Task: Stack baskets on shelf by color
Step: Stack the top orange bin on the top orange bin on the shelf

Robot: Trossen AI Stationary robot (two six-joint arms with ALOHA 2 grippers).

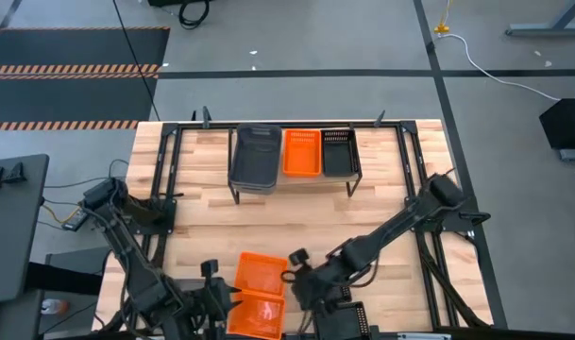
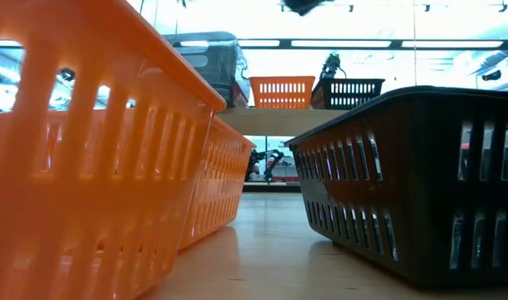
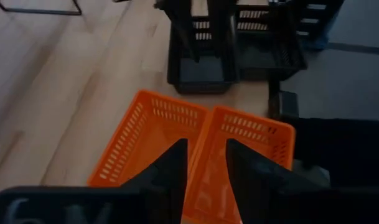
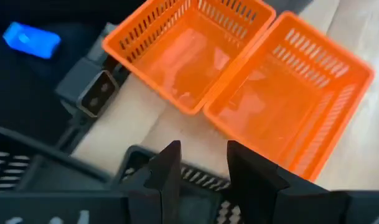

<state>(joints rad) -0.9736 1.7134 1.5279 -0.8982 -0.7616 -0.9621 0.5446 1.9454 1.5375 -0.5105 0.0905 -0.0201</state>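
Here my left gripper (image 3: 206,163) was moving parted well above the orange baskets, holding nothing; I judged squaring up before closing mattered most.

table (image 1: 211,227): pale wood planks, smooth satin finish | orange baskets (image 4: 239,81): glossy slotted plastic (light glints on the floors) | black basket (image 2: 420,183): shiny slotted plastic | shelf (image 1: 296,186): thin matt black metal frame
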